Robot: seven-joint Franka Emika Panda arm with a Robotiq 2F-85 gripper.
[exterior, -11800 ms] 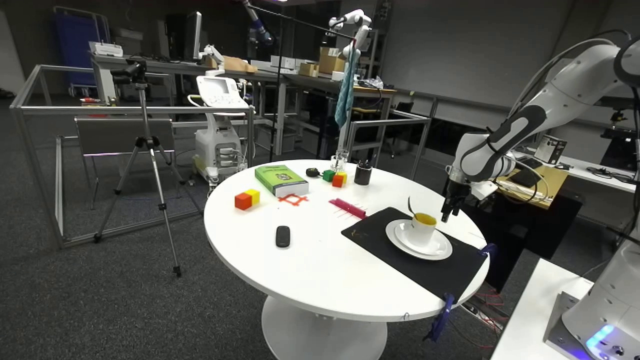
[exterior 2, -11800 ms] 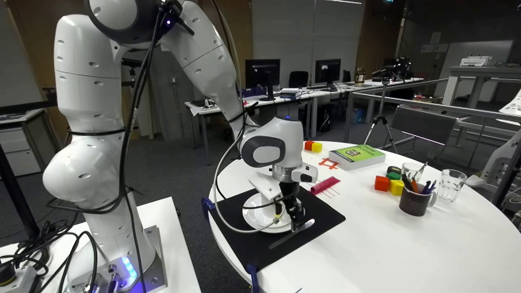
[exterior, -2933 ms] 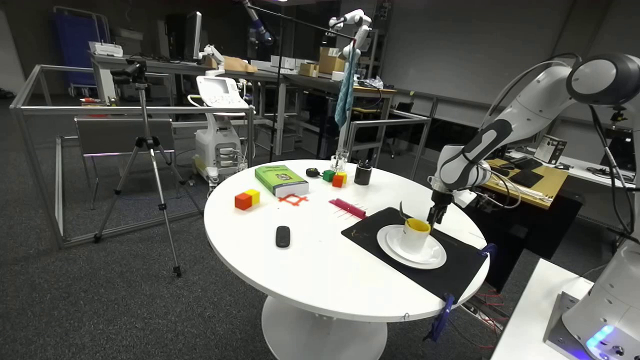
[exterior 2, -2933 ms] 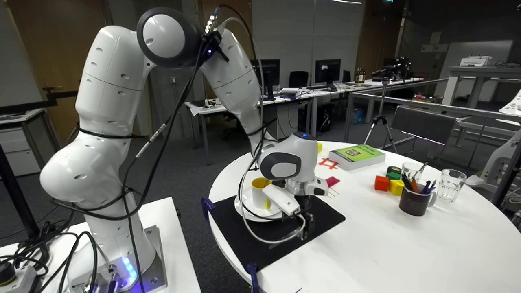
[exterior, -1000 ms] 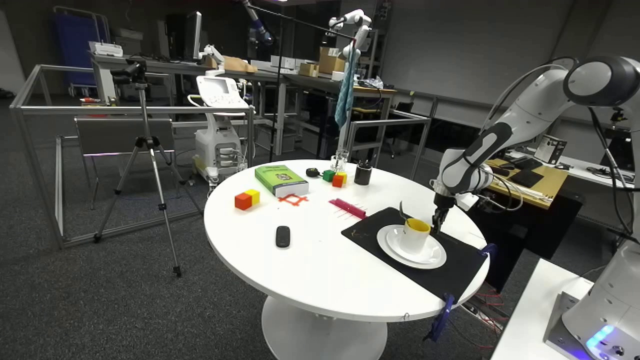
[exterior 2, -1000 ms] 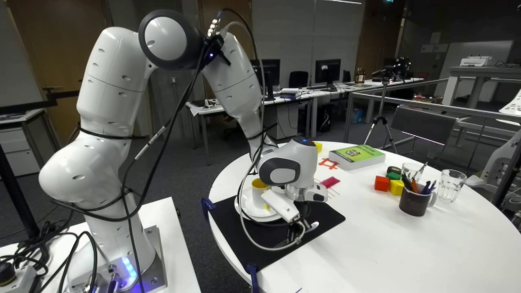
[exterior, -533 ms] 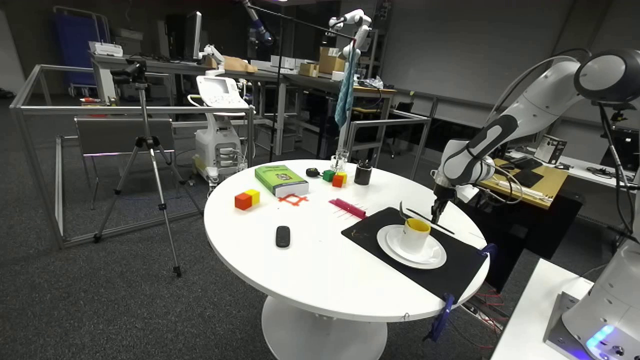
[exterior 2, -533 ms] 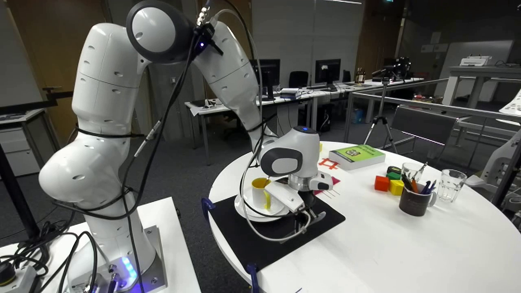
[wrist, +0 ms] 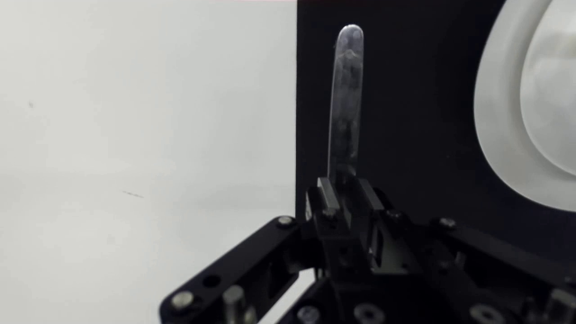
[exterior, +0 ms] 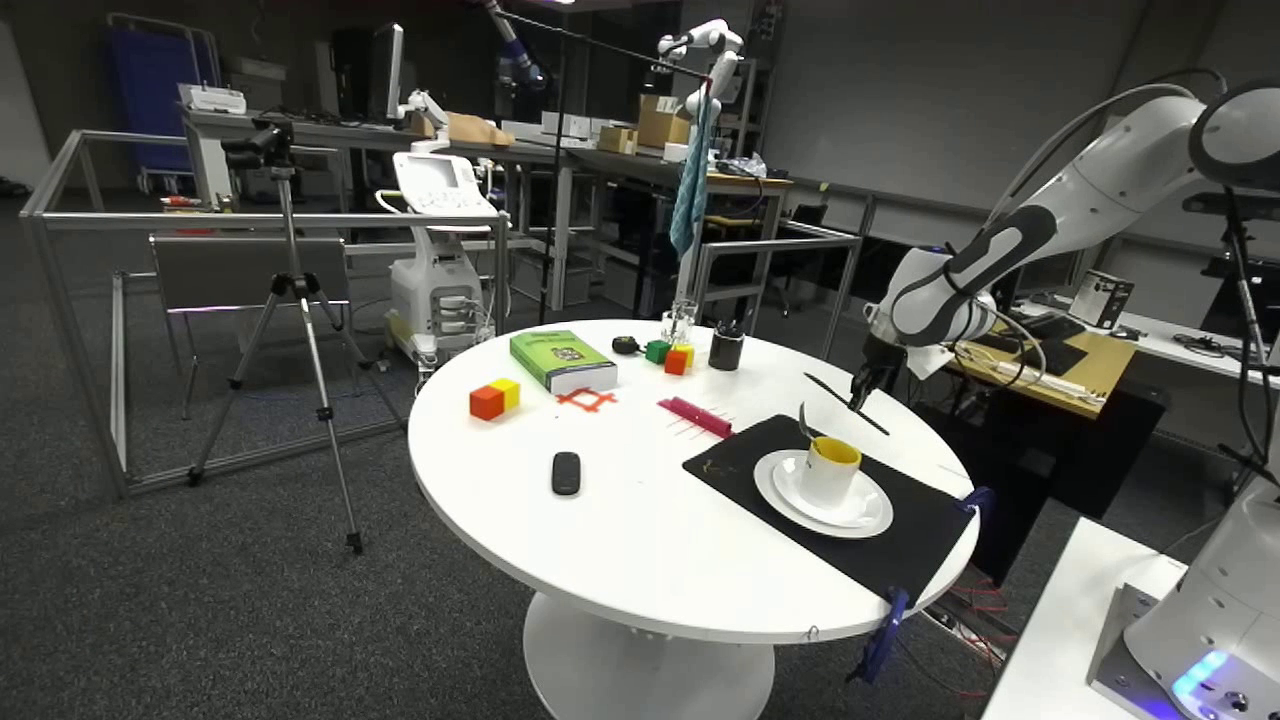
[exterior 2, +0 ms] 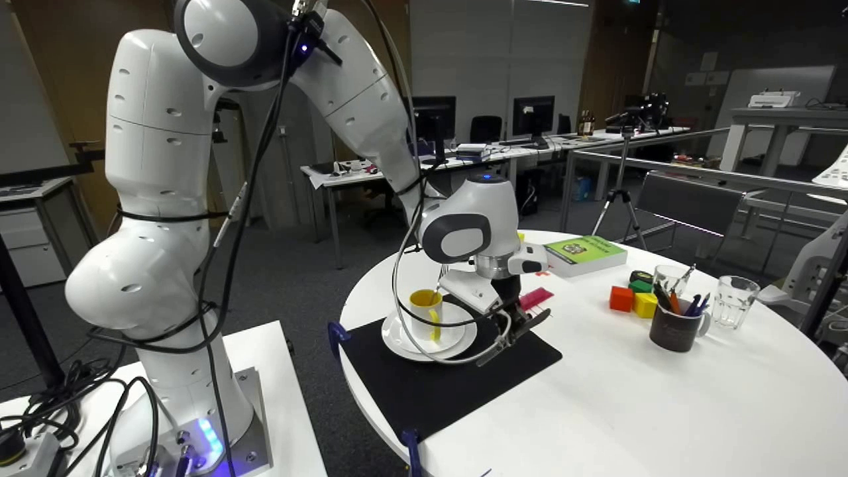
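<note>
The knife point(exterior: 828, 391) has risen since half a second ago, lifted with my claw point(exterior: 857, 404), and hangs above the table point(exterior: 640, 540). In an exterior view a white cup point(exterior: 830, 482), yellow inside, stands on two stacked plates point(exterior: 785, 500) with a utensil point(exterior: 804, 425) leaning in it. The knife's long axis slopes there from upper left to lower right, my claw gripping it between its ends. In an exterior view a dark mug point(exterior 2: 672, 333) holds pens point(exterior 2: 695, 307) beside a clear glass point(exterior 2: 735, 303). Here the knife runs from lower left to upper right, seen partly against the black mat point(exterior 2: 430, 394). In the wrist view my two fingertips point(wrist: 327, 194) are clamped on the knife, pressing it from both sides. Its rounded end points away from me, the long axis almost parallel to the mat's edge, and the plates show at the right.
</note>
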